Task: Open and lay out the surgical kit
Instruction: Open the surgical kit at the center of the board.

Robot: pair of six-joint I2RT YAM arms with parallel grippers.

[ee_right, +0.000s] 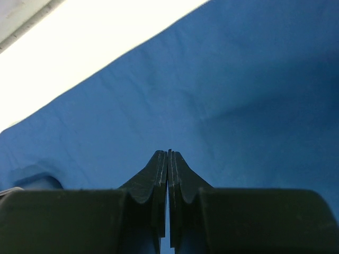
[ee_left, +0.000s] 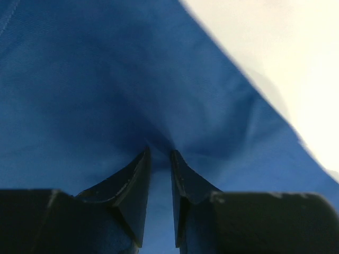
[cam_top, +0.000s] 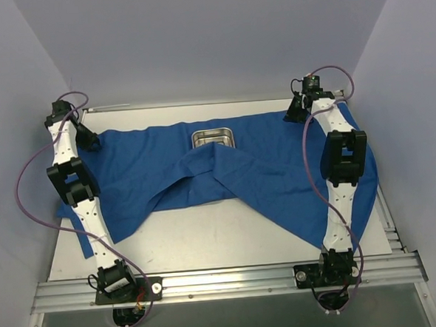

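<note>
The royal-blue cloth wrap (cam_top: 278, 175) of the surgical kit lies spread across the table, with a folded flap over its middle. The steel tray (cam_top: 214, 138) shows half uncovered at the far centre; no instruments are visible. My left gripper (cam_top: 91, 139) is down on the cloth's far left corner. In the left wrist view its tips (ee_left: 159, 152) stand a narrow gap apart, pressed into creased cloth (ee_left: 106, 79). Whether they pinch it is unclear. My right gripper (cam_top: 295, 114) hovers near the cloth's far edge, left of the far right corner. Its jaws (ee_right: 168, 152) are shut over the cloth (ee_right: 238, 79), nothing visibly between them.
White tabletop (cam_top: 208, 238) shows in front of the cloth. The cloth's right edge hangs toward the table's right side (cam_top: 371, 191). A metal rail (cam_top: 225, 280) carries both arm bases at the near edge. Grey walls enclose the left, right and back.
</note>
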